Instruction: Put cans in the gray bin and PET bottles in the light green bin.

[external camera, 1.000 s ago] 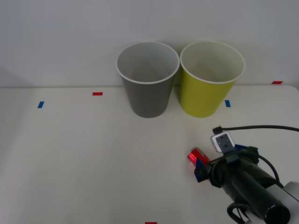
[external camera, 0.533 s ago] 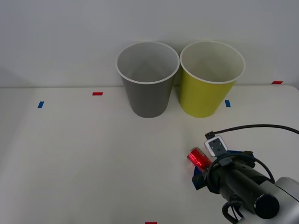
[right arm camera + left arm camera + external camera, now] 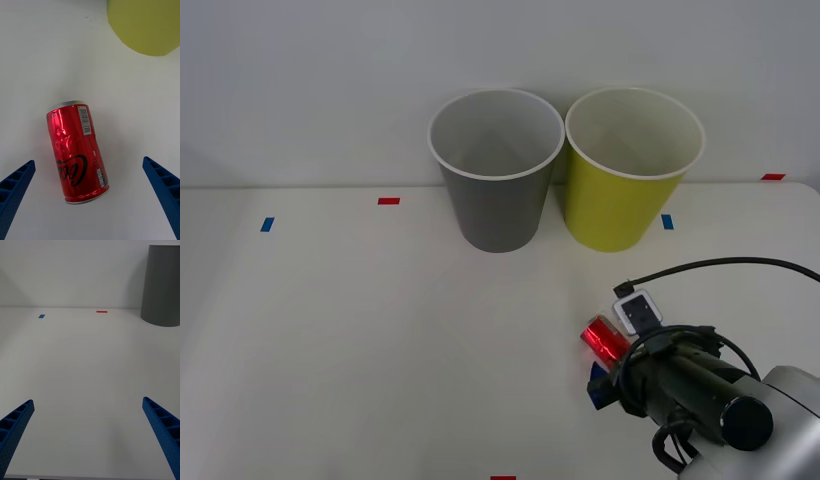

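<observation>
A small shiny red can (image 3: 604, 337) lies on its side on the white table, right of centre and in front of the light green bin (image 3: 632, 172). The gray bin (image 3: 498, 172) stands upright just left of it, at the back. My right gripper (image 3: 620, 362) hovers over the can's near end. In the right wrist view the can (image 3: 77, 150) lies between the blue fingers (image 3: 17, 183), which stand wide apart and do not touch it. My left gripper (image 3: 88, 402) is open over bare table, with the gray bin (image 3: 163, 285) ahead of it. PET bottles are out of view.
Small red and blue tape marks (image 3: 388, 201) dot the white table (image 3: 360, 330). A wall rises right behind the bins. A black cable (image 3: 720, 265) arcs over the right arm.
My right arm has shifted a little left and back toward the table's near edge, with its wrist turned. The can and both bins have stayed put.
</observation>
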Controlling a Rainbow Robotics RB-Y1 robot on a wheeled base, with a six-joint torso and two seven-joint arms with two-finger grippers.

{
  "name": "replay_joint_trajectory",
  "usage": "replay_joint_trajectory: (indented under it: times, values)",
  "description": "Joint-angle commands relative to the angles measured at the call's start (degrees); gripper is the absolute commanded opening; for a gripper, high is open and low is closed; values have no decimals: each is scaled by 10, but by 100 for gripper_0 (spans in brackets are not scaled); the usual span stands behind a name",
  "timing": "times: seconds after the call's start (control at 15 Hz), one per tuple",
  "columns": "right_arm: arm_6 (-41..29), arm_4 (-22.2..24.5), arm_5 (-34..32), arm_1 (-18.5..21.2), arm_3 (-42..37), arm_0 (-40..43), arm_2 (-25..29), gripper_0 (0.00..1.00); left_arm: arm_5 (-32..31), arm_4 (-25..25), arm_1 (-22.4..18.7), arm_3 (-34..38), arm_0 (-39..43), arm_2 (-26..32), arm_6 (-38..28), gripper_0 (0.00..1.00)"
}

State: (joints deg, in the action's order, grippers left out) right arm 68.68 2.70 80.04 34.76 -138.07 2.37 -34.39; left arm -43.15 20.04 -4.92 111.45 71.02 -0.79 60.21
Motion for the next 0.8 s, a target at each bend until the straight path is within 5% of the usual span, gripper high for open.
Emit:
replay_joint_trajectory:
  times: [0.07,0.8]
  values:
    - [-6,-2,-6,-14,37,-19,0,100,0,0,0,0,0,0,0,100]
    - [-33,-62,-27,-46,117,-74,2,100,0,0,0,0,0,0,0,100]
